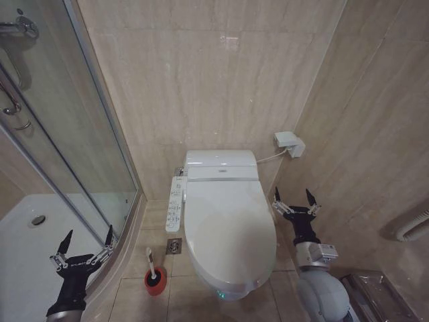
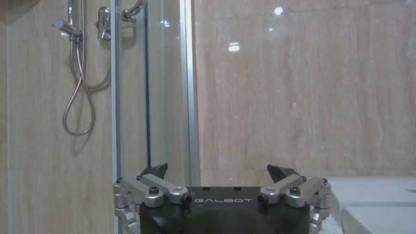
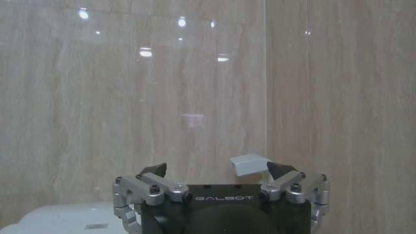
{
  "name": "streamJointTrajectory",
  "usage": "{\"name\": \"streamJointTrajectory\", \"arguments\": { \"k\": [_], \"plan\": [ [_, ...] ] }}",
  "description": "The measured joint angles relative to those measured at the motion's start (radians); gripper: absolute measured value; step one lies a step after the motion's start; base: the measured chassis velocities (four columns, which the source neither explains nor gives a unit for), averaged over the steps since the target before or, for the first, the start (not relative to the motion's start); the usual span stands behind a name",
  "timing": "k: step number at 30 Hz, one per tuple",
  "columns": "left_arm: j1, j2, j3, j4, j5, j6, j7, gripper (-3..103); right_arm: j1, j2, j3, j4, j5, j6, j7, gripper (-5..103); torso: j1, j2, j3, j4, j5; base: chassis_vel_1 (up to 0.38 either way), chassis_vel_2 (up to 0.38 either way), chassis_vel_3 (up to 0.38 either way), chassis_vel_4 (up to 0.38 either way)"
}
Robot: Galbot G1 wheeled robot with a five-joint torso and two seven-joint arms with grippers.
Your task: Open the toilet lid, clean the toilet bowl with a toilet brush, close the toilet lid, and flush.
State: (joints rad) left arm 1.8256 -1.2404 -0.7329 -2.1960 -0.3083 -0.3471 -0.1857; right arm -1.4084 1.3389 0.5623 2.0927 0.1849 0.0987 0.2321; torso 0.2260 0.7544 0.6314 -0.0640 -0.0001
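- While down flat over the seat, toilet lid (image 1: 224, 221): glossy white oval, shut, centred against the beige tiled wall (image 1: 214, 74), hiding the toilet bowl entirely.
- Left of it, glass shower enclosure (image 1: 74, 121) with white shower tray (image 1: 27, 248) at its foot; hose and fittings seen through the glass in the left wrist view.
- Control panel (image 1: 175, 204) alongside the lid's left edge, just beside it.
- Right gripper (image 1: 295, 200) raised close to the lid's right edge, apart from it, fingers spread wide, holding nothing.
- Left gripper (image 1: 86, 245) low by the curved shower-tray rim, fingers likewise spread, empty.
- Toilet brush (image 1: 152, 263) upright in a red holder cup (image 1: 155, 283) on the floor, between the left gripper and the toilet base, untouched.
- Small white wall box (image 1: 289, 143) above the right gripper.
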Motion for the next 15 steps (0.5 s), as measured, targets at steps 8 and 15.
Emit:
{"name": "streamJointTrajectory", "arguments": {
  "k": [8, 15],
  "plan": [
    [-0.117, 0.019, 0.007, 0.035, -0.038, 0.197, -0.024, 100, 0.000, 0.000, 0.000, 0.000, 0.000, 0.000, 0.000, 100, 0.000, 0.000, 0.000, -0.0001, -0.0001, 0.000, 0.000, 0.000, 0.000],
    [-0.218, 0.035, 0.014, 0.064, -0.073, 0.368, -0.046, 100, 0.000, 0.000, 0.000, 0.000, 0.000, 0.000, 0.000, 100, 0.000, 0.000, 0.000, -0.0001, -0.0001, 0.000, 0.000, 0.000, 0.000]
  ]
}}
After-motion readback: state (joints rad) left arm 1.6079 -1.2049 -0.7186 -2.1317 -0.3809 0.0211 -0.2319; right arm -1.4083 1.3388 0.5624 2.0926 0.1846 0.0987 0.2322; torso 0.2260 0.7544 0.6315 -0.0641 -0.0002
